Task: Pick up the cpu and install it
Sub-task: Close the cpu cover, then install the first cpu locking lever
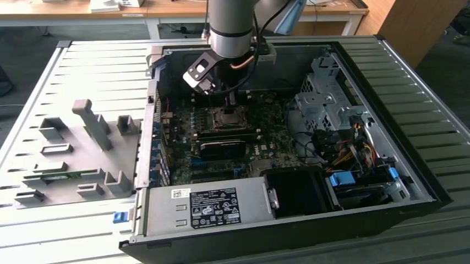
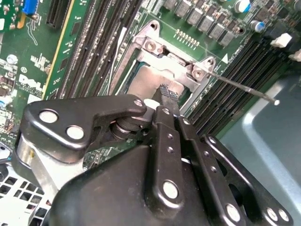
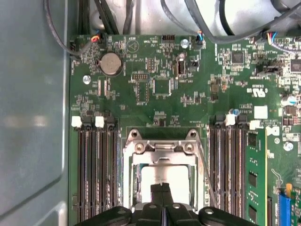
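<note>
Lying in socket (image 3: 139, 147), cpu (image 3: 165, 173) just beneath closed hand (image 3: 162, 188)

One cpu (image 3: 178, 181), one gripper (image 3: 162, 188), one motherboard (image 3: 160, 106), one coin cell (image 3: 111, 63).

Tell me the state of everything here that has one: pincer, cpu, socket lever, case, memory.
cpu: lying flat inside the socket frame.
pincer: shut, tips on or just above the cpu.
socket lever: swung out, apparently unlatched.
computer case: on its side, open.
memory slots: mostly empty.
memory module: seated in its slot.
</note>
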`<state>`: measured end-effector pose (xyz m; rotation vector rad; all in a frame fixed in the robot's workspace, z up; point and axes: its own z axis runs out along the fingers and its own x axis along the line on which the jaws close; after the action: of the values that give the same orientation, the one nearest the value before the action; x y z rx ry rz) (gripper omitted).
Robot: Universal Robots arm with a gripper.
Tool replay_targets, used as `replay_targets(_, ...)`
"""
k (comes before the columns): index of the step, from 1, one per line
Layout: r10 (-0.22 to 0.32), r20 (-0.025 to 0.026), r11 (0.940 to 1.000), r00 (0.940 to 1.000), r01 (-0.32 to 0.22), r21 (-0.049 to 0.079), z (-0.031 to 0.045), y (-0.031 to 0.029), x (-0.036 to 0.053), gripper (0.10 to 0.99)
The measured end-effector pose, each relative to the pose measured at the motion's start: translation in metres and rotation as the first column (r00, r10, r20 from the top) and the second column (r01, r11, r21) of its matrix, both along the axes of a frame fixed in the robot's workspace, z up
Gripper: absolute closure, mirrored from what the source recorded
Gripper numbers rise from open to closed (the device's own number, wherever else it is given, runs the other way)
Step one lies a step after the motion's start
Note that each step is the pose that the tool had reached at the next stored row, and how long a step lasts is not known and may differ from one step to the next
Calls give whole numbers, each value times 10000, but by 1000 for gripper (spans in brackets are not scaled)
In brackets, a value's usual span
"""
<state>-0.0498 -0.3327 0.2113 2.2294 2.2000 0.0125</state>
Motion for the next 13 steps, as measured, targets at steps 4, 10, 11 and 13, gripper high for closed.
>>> replay_targets(4,0,0,10000,10000,0,2,-1,-1,49,980)
replay_targets(10,0,-1,10000,10000,0,0,3,0,67,980)
replay_targets(11,0,-1,10000,10000,0,0,6,0,67,980)
replay_targets(13,0,0,10000,10000,0,1,21,0,67,980)
